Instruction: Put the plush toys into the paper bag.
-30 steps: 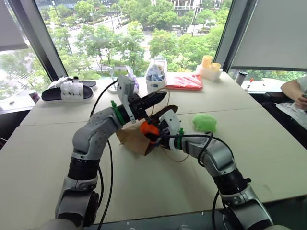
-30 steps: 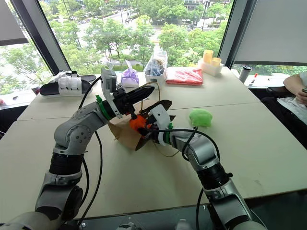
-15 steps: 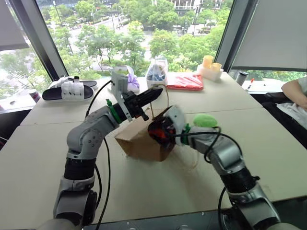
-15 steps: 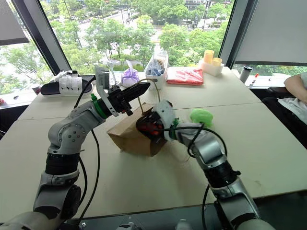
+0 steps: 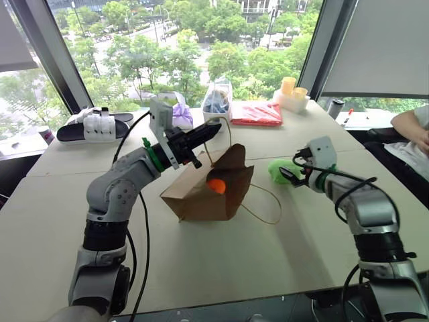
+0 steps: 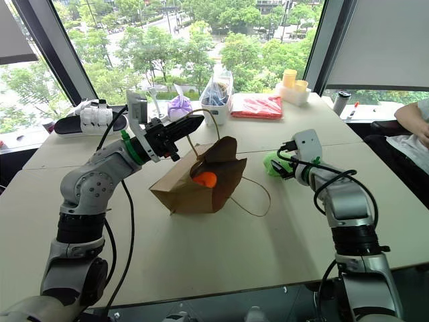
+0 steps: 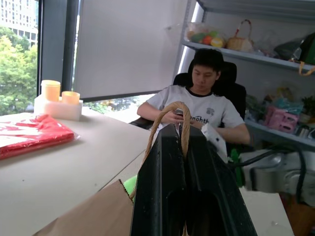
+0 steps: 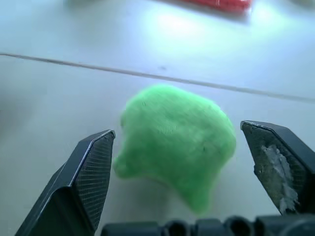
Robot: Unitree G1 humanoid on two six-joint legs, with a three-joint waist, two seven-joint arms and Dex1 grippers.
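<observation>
The brown paper bag (image 5: pixel 198 197) lies on its side mid-table, its mouth facing right. The orange plush toy (image 5: pixel 216 185) sits just inside that mouth. My left gripper (image 5: pixel 209 132) is shut on the bag's upper loop handle (image 7: pixel 170 110) and holds it up above the bag. The green plush toy (image 5: pixel 281 169) rests on the table to the right of the bag. My right gripper (image 6: pixel 281 165) is open right beside it. In the right wrist view its fingertips (image 8: pixel 101 147) stand on either side of the green plush toy (image 8: pixel 177 135), clear of it.
The bag's other handle loop (image 5: pixel 265 204) trails on the table. At the back stand a red packet (image 5: pixel 257 113), a clear bag of blue items (image 5: pixel 218 100), yellow cups (image 5: pixel 292 88) and a sandal (image 5: pixel 97 125). A person (image 5: pixel 412 129) sits at the far right.
My right gripper let go of the orange toy inside the bag's mouth, opened, and swung right to the green toy. The bag's mouth now stands more upright.
</observation>
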